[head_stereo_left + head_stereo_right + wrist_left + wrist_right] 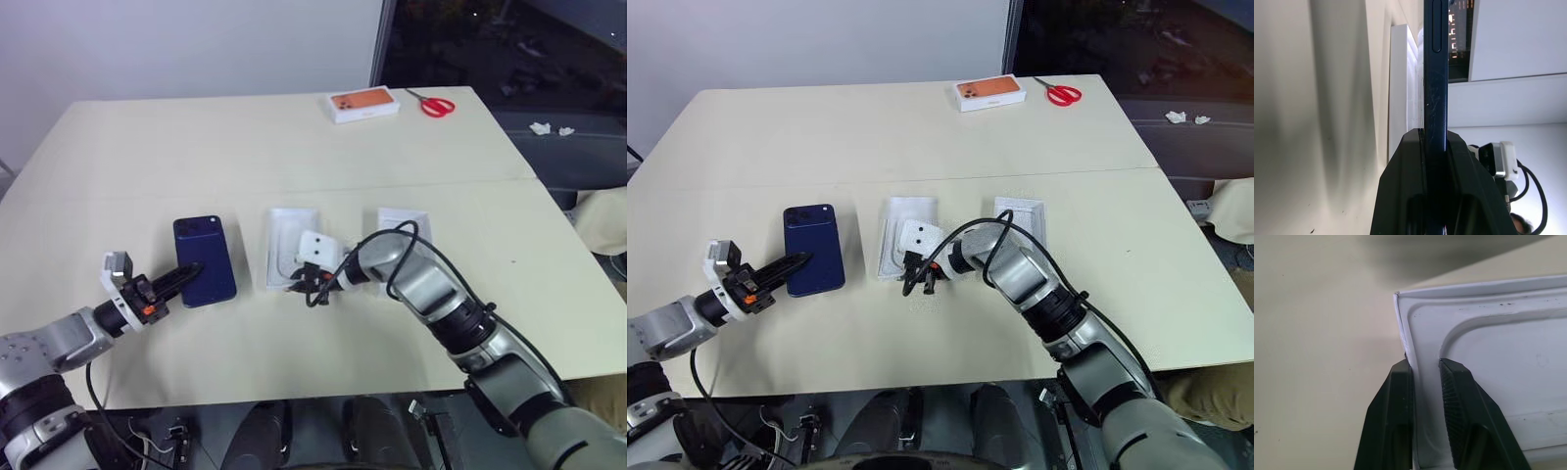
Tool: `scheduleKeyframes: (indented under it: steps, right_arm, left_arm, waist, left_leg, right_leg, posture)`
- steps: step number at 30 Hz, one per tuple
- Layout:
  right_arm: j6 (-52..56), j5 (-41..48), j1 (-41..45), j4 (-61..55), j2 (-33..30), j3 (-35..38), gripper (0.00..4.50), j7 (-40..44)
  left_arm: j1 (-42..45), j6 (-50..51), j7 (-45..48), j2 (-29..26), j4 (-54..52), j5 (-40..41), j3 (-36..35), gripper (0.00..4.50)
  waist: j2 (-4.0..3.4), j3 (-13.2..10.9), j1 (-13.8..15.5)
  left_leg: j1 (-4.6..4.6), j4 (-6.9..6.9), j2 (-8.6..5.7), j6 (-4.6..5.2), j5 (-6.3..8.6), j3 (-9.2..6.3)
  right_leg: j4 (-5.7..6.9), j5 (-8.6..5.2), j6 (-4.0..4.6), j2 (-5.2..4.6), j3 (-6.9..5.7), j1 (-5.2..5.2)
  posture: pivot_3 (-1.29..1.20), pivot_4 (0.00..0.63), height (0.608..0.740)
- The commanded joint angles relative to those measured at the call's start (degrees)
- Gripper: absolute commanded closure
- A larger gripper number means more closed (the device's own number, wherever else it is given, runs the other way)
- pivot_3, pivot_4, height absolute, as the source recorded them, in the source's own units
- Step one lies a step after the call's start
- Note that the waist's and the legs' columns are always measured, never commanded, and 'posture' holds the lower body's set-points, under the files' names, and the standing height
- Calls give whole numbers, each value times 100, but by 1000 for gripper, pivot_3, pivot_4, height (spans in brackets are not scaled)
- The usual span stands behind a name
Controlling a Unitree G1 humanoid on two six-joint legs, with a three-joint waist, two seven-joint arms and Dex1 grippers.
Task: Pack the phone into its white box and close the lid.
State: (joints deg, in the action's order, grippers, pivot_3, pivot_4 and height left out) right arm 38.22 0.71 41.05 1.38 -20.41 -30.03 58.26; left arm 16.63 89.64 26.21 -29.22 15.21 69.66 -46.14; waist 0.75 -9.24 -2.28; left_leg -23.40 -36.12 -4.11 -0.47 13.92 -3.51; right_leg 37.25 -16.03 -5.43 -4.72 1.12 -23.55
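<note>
Phone (205,258) hangs edge-clamped in the left gripper (186,272) just above the table (294,147); the right gripper (1425,367) straddles the rim of the white moulded insert (1498,357) beside it. Likely next: lift the insert clear.

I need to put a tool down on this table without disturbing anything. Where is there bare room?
The wide stretch between the orange-topped box with scissors and the near row is bare. So is the table's far left. The near row is crowded: phone in the left pincer, right pincer at the moulded insert, another white tray.
</note>
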Motion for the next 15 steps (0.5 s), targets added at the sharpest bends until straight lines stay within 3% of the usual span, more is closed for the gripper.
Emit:
scheduleKeyframes:
  steps: [1, 12, 15]
  right_arm:
    - [-13, 13, 28, -93, -33, -20, 3669, 41]
    - [123, 167, 3, -124, -18, 42, 3669, 117]
    - [346, 342, 53, -185, 72, 186, 2703, 116]
  left_arm:
    - [75, -6, 17, -26, -229, 345, -80, 4500]
    - [82, -50, -103, -58, -198, 556, -37, 4500]
    - [62, -58, -115, -73, -170, 591, -39, 4500]
  waist:
    - [0, 0, 3]
    - [1, 0, 12]
    - [1, 1, 12]
  left_leg:
    - [0, 0, 0, -1, 0, 0]
    - [0, -2, -1, -1, -1, 0]
    - [0, -1, -1, -1, -1, 0]
  right_leg:
    - [0, 0, 0, 0, 0, 0]
    - [-1, 0, 0, -1, 0, 1]
    - [0, 0, 0, -1, -1, 2]
  posture:
    - [0, 150, 740]
    - [0, 150, 740]
    - [0, 150, 740]
